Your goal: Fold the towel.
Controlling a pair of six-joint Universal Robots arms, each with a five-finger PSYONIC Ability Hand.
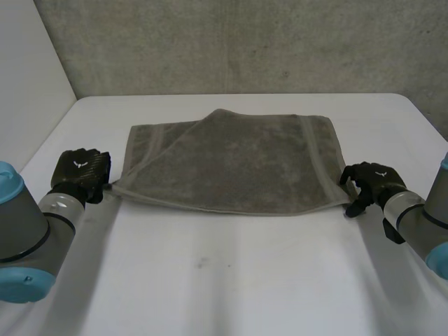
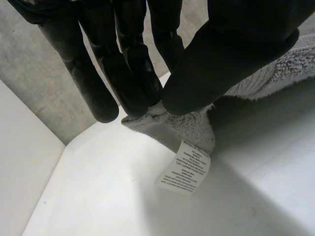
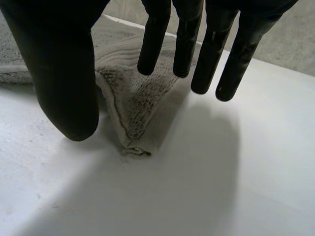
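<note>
The bare white table [image 1: 210, 273] lies nearest, in front of the towel [image 1: 231, 164]. At the near left corner of the towel is the left hand [image 1: 82, 171]; in its wrist view the thumb and the fingers come together on this corner and pinch it, so the hand holds the towel there. A small white label [image 2: 184, 167] with printed lines hangs from the same corner, just under the hand. At the near right corner of the towel is the right hand [image 1: 371, 183]; its fingers are straight and stand apart from the thumb, and the corner rises as a small ridge between them, not yet squeezed. The grey towel itself lies spread flat on the middle of the table between the two hands. At its far left part one layer lies over another with a slanted edge. Behind the towel the table ends at a grey wall [image 1: 245, 42].
</note>
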